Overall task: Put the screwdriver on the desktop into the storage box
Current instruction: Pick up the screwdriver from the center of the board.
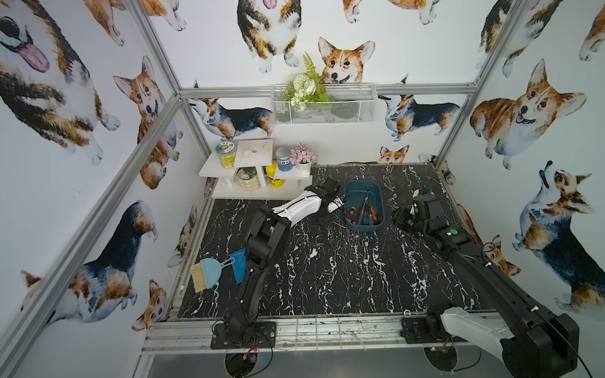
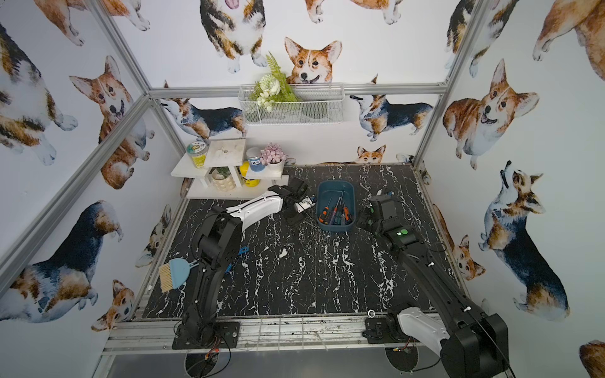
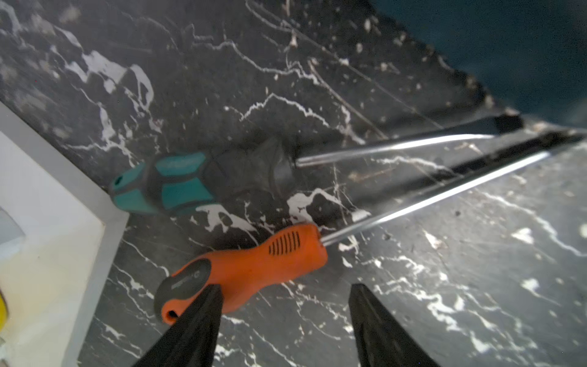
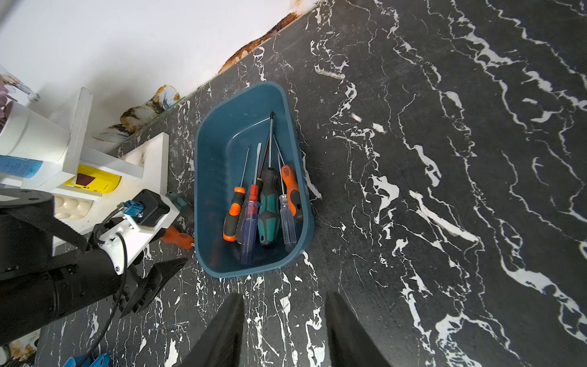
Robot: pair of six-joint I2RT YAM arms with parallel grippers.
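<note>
Corgi-papered walls (image 1: 425,65) all round, and below them the desktop (image 1: 327,268), black with white veins. Far left, the white tiered shelf (image 1: 258,193). Just right of it, toward the far edge, the storage box (image 1: 359,191): teal, low-walled, already holding a handful of screwdrivers (image 4: 268,206) bunched at its near end.

Over on the right, the right gripper (image 4: 284,295), jaws apart, nothing between them, hovering over bare desktop just right of the box. And now the left gripper (image 3: 286,287), down low in the gap between shelf and box. Jaws spread wide and empty, one jaw crossing the butt of a handle in the wrist view; touching or not, cannot tell.

Two left to collect there, flat on the desktop side by side, shafts aimed at the box. First the orange screwdriver (image 3: 254,270), nearer the jaws. Then the teal-and-black screwdriver (image 3: 178,184), butt up at the shelf foot.

By the looks: rigid, fairly light, handle-heavy, with a smooth steel shaft likely slippery and apt to roll. Best taken across the orange handle at the ribbed waist, not on the shaft. Tips close to the box wall, so lift clear before swinging over.
</note>
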